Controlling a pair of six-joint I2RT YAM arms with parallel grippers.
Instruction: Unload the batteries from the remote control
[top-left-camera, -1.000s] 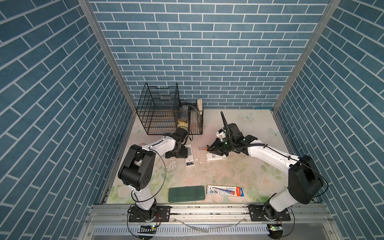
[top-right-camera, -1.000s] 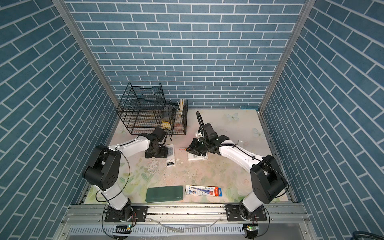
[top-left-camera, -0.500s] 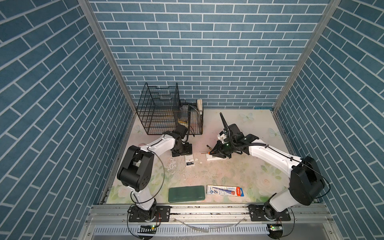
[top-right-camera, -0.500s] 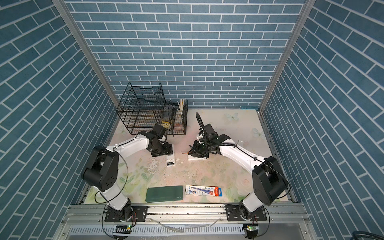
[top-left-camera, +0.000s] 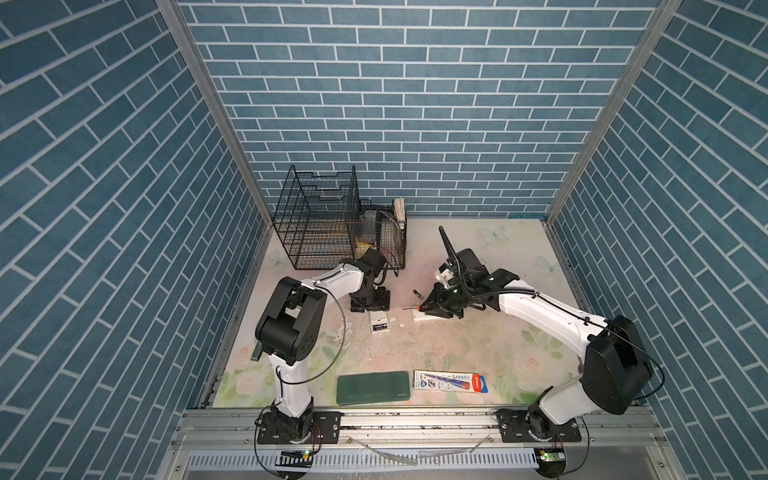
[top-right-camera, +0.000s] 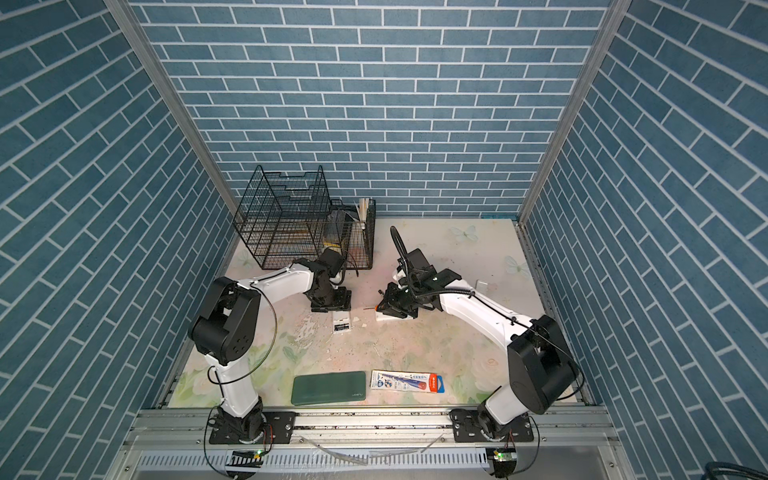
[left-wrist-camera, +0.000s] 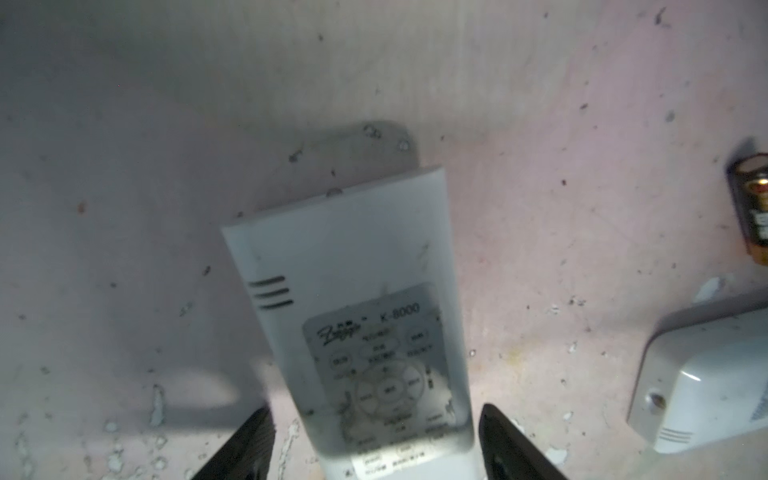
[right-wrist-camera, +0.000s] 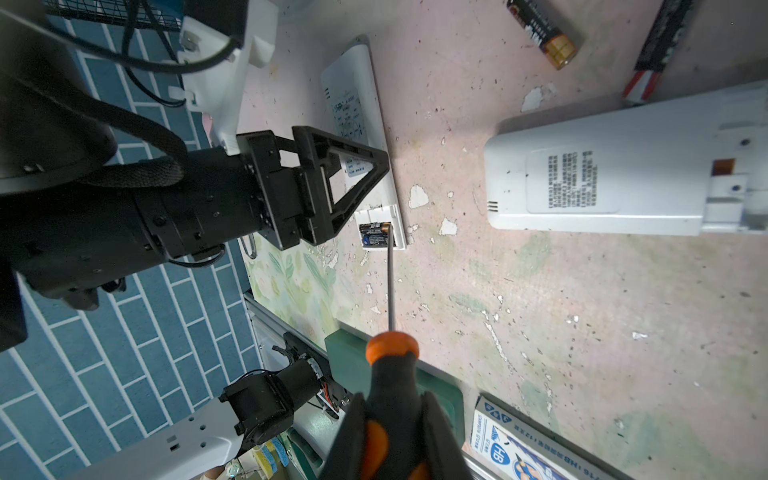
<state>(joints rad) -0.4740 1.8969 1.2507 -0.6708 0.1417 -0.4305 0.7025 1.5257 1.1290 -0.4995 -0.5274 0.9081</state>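
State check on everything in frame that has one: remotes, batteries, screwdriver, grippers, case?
K-8000 remote: flat, battery bay open
bay battery: seated in the bay
loose battery: out, on the table
second remote: flat, back up, bay unclear
screwdriver: gripped by handle, tip short of K-8000 remote
left gripper: open, straddling K-8000 remote
right gripper: shut on screwdriver
green case: closed

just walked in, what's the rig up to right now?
It is taking the batteries out of a remote. The left gripper straddles the white remote on the table, jaws open with a gap on each side. The right gripper is shut on the orange-handled screwdriver, aimed at the battery in the remote's open compartment; in a top view the tip is short of it. One loose battery lies near a second white unit.
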